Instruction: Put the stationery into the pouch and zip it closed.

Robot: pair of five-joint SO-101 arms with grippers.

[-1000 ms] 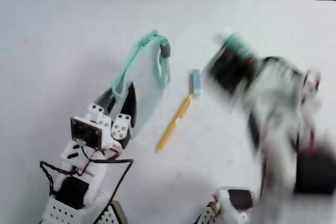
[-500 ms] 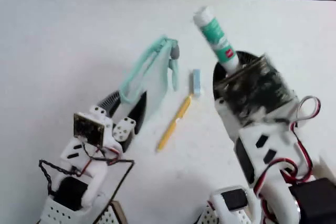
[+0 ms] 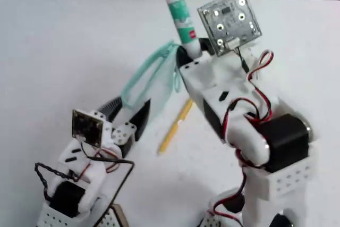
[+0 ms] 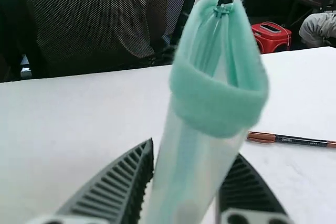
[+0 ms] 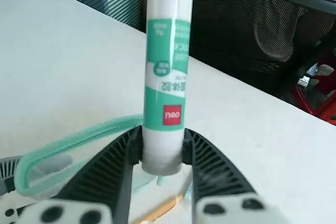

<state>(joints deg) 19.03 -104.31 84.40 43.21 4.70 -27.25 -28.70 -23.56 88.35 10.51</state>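
Right end effector (image 5: 161, 142) clenched on glue stick (image 5: 167, 77) just beside pouch (image 4: 215, 93) top; left end effector (image 4: 191, 163) grips pouch's opposite end; yellow pen (image 3: 175, 126) lies on tabletop (image 3: 64, 35) alongside.

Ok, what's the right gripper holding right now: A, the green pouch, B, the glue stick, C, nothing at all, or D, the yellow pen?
B: the right gripper is shut on the glue stick, while the left gripper grips the pouch and the yellow pen lies on the table.
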